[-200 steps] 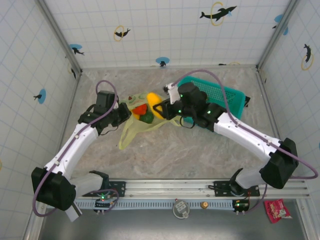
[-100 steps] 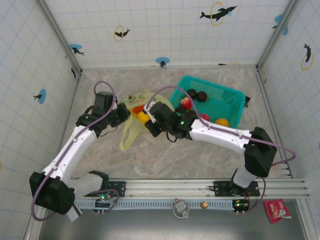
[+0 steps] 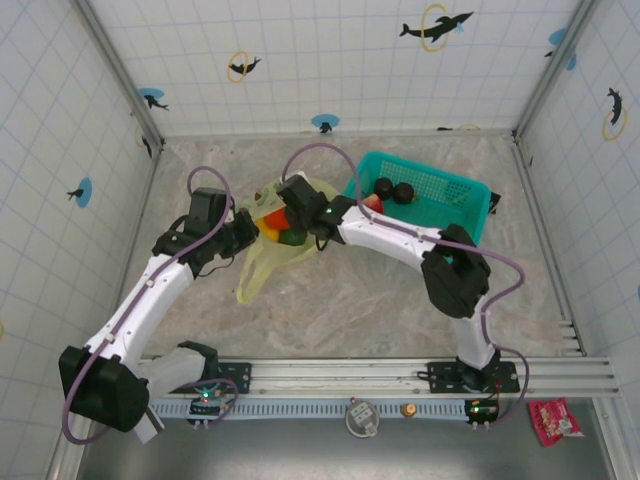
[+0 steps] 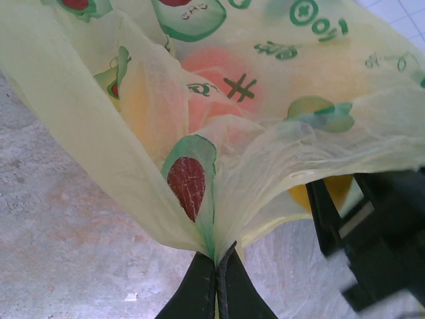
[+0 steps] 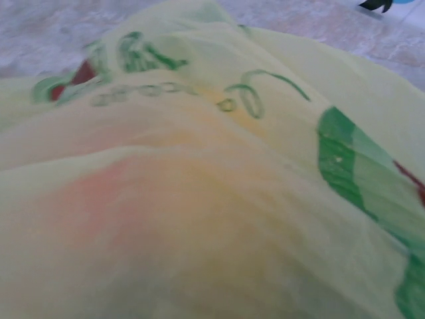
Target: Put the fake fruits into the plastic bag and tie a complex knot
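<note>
The yellow-green plastic bag [image 3: 258,272] lies left of centre with its mouth towards the front. My left gripper [image 3: 249,231] is shut on the bag's rim; in the left wrist view the film fans out from the closed tips [image 4: 219,256]. My right gripper [image 3: 288,222] reaches into the bag's mouth. Its black fingers [image 4: 325,212] show in the left wrist view, opening around a yellow fruit [image 4: 300,197]. Red [image 3: 272,219] and green [image 3: 293,238] fruits sit inside the bag. Bag film [image 5: 199,166] drapes over the right wrist camera and hides that gripper's jaws.
The teal mesh basket [image 3: 450,190] stands at the back right with two dark fruits [image 3: 394,189] and a red one [image 3: 372,203] in it. The right forearm stretches from the basket's near side to the bag. Tiled walls close in the marble table.
My right arm has swung left from the basket with the yellow fruit, ending in the bag's mouth. The left gripper has held the bag's rim in place throughout.
</note>
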You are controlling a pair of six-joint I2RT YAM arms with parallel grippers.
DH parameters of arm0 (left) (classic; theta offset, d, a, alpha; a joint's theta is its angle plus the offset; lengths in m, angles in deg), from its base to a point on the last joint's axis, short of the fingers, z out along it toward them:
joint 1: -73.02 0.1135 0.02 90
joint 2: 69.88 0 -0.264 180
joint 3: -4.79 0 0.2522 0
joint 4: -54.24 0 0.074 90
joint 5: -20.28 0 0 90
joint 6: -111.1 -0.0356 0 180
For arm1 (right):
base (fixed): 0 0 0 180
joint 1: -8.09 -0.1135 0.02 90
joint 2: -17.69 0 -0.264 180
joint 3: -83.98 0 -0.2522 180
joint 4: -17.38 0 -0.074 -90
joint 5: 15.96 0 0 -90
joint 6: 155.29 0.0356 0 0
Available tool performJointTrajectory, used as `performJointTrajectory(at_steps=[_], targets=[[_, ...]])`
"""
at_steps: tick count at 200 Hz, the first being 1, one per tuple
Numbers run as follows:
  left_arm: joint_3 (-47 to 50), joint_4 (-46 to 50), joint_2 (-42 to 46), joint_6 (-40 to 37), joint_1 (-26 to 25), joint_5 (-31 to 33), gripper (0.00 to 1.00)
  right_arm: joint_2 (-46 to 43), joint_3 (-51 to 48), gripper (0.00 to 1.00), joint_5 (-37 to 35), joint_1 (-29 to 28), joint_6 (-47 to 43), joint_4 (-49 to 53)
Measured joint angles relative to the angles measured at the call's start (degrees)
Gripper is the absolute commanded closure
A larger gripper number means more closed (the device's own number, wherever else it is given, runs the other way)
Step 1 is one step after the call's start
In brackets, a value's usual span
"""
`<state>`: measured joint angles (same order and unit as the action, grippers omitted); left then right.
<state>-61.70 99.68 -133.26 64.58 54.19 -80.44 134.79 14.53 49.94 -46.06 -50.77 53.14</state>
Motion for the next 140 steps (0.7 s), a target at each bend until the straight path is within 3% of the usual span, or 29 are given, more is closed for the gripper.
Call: performJointTrajectory(at_steps=[26, 33, 89, 140], targets=[[0.00, 0.00, -0.55, -0.20, 0.00, 1.22, 1.00, 5.44, 3.32, 0.24, -1.18, 0.76, 1.64, 1.11], [-0.02, 0.00, -0.90, -0.20, 0.00, 1.38, 1.00, 6.43, 3.39, 0.20, -1.29, 0.83, 1.79, 1.51], [-0.02, 0.04, -2.27, -1.38, 0.00, 1.86, 1.00, 6.49, 2.67, 0.24, 0.04, 0.68, 2.43, 3.23], [-0.24, 2.19, -1.42, -1.68, 0.00, 4.70, 1.00, -11.06, -9.01, 0.29, 12.13, 0.04, 1.33, -2.95]])
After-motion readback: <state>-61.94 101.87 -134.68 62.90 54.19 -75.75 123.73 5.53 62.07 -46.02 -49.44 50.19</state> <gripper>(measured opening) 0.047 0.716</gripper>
